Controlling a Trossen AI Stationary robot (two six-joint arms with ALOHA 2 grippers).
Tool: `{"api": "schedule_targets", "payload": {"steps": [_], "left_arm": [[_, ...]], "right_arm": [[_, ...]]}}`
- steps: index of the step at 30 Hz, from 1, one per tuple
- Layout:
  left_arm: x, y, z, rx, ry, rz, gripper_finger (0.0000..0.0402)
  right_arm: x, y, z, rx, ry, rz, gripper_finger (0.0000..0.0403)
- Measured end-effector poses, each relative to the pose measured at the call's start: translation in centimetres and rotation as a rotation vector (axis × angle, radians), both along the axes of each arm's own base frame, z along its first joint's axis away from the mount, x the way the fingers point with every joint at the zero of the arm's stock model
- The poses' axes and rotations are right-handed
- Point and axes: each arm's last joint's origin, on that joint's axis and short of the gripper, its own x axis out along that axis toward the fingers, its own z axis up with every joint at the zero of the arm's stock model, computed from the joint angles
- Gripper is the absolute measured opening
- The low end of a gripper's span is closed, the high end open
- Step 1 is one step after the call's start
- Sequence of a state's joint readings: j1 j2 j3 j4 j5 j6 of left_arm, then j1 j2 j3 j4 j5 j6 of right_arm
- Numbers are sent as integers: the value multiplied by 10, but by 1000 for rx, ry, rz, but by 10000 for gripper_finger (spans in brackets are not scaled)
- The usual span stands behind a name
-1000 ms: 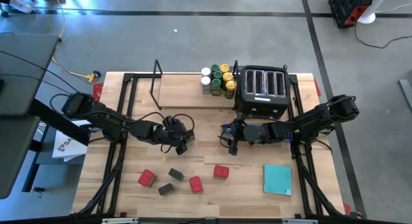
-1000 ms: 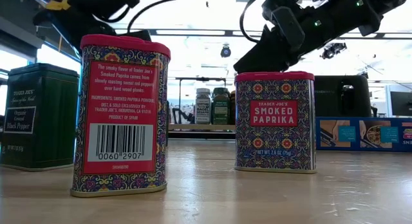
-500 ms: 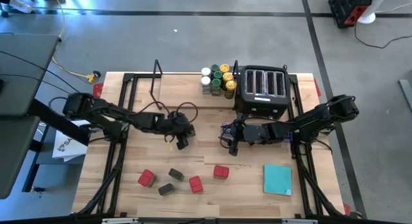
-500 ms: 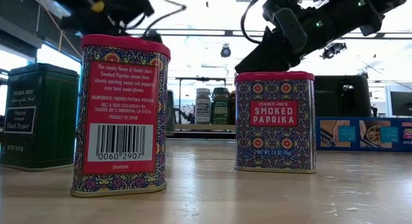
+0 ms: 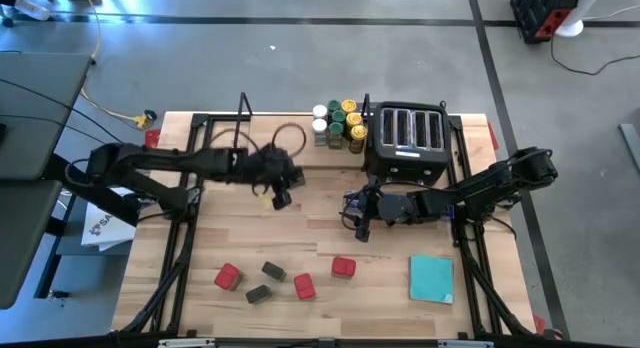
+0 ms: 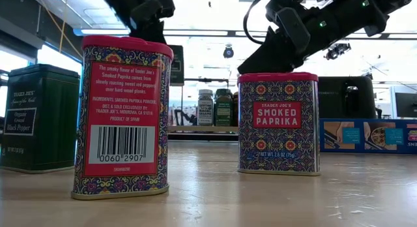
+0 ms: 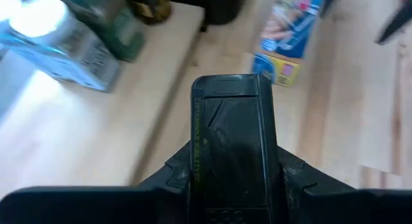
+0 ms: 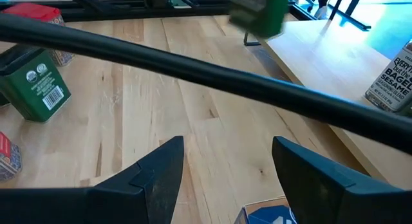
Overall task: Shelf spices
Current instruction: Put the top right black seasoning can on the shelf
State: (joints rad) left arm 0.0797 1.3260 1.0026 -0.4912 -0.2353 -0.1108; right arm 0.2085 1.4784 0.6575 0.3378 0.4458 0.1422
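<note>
Left gripper (image 5: 281,188) pinches a dark tin (image 7: 232,143), its arm stretched level just in front of the shelf (image 5: 290,138).

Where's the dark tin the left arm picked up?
The dark tin is clamped in the left pincer, held in the air by the front edge of the shelf, left of the jars in the high view.

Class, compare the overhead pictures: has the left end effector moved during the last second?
Yes. The left end effector, shut on a dark tin, has travelled away from the loose tins toward the shelf.
</note>
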Motion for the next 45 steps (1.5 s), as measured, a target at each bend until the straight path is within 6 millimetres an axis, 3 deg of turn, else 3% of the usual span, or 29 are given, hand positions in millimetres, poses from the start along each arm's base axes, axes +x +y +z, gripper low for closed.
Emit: {"api": "schedule_targets", "payload": {"steps": [8, 15, 23, 28, 32, 45], "left_arm": [[-12, 77, 10, 34, 22, -16, 109], [-21, 142, -8, 57, 74, -10, 109], [-25, 197, -30, 22, 120, -71, 109], [-22, 217, -45, -4, 154, -49, 131], [-19, 223, -58, -12, 190, -68, 147], [-15, 228, -61, 21, 171, -70, 162]], "right_arm": [[0, 0, 0, 12, -4, -9, 231], [0, 0, 0, 13, -6, -9, 231], [0, 0, 0, 17, -6, -11, 231], [0, 0, 0, 35, -10, -20, 231], [0, 0, 0, 35, -11, -19, 231], [0, -3, 0, 52, -15, -35, 231]]}}
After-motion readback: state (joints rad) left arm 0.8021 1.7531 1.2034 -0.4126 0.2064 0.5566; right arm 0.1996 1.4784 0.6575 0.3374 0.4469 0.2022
